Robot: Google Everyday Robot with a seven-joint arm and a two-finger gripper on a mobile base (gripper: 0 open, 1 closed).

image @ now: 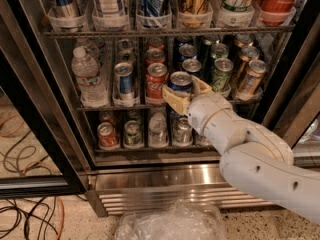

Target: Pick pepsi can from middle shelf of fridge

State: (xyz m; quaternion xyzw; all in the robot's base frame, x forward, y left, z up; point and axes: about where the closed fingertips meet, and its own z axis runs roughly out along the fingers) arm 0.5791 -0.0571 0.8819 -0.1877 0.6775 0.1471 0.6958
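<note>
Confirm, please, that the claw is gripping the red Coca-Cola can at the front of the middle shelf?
Not quite: in the camera view the claw grips the dark blue pepsi can at the front of the middle shelf; the red Coca-Cola can stands beside it.

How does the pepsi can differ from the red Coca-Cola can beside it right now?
The pepsi can is dark blue; the Coca-Cola can is red. The pepsi can is clamped in the gripper, at the front of the middle shelf; the Coca-Cola can stands free beside it. Both are short cans with silver tops.
</note>
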